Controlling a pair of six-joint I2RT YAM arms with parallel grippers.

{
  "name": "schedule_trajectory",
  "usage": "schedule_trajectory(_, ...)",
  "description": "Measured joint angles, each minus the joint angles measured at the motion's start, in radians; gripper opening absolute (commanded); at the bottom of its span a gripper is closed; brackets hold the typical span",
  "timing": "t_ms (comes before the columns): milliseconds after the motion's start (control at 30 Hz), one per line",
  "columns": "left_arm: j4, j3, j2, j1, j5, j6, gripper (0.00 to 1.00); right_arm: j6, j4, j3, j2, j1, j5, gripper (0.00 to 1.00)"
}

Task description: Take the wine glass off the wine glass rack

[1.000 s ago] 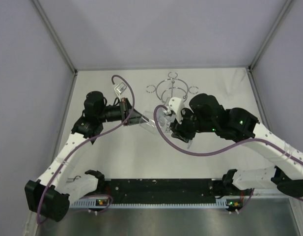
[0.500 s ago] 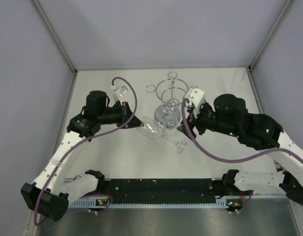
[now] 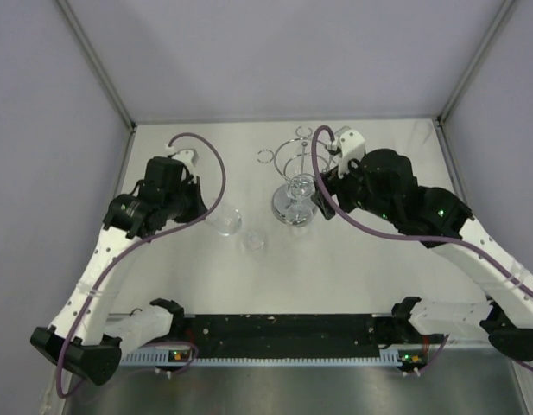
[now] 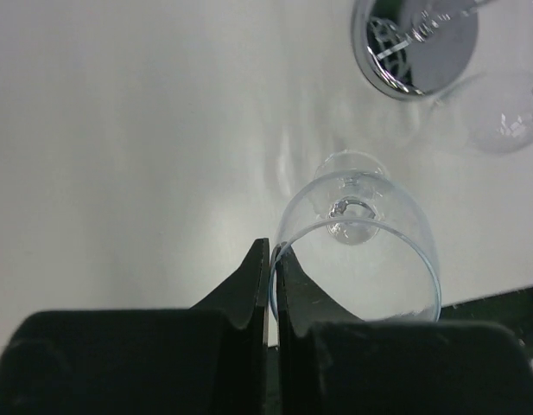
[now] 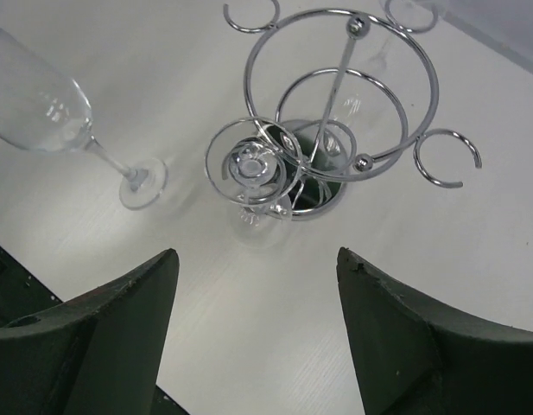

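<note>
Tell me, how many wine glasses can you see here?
2. The tilted glass sits left of the rack, rim pinched in the left pincer; the hanging glass is upside down on the rack. None seems hidden.

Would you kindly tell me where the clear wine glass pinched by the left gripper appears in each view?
Top external: clear wine glass left of centre.
Left wrist: glass lower centre, rim in the left gripper.
Right wrist: glass upper left corner.
Shared landmark: the chrome wire rack's round mirrored base.
</note>
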Motion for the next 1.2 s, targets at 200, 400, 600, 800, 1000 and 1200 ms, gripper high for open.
schedule_trajectory(200, -0.031, 0.158, 0.105, 0.001, -0.269, 0.011, 0.00, 0.099, 0.072, -0.107, -0.003, -0.063, -0.066, 0.72)
schedule_trajectory(400, -0.037, 0.278, 0.278, 0.002, -0.472, 0.027, 0.00, 0.153, 0.142, -0.201, -0.003, -0.064, -0.119, 0.72)
schedule_trajectory(600, -0.027, 0.365, 0.404, 0.052, -0.551, 0.050, 0.00, 0.222, 0.185, -0.306, -0.013, -0.109, -0.166, 0.72)
schedule_trajectory(800, 0.029, 0.380, 0.495, 0.133, -0.529, 0.062, 0.00, 0.266, 0.207, -0.341, -0.079, -0.150, -0.186, 0.72)
schedule_trajectory(1000, 0.097, 0.380, 0.566, 0.187, -0.491, 0.061, 0.00, 0.276, 0.228, -0.341, -0.131, -0.151, -0.220, 0.72)
schedule_trajectory(1200, 0.142, 0.381, 0.625, 0.222, -0.458, 0.059, 0.00, 0.277, 0.233, -0.341, -0.130, -0.151, -0.253, 0.72)
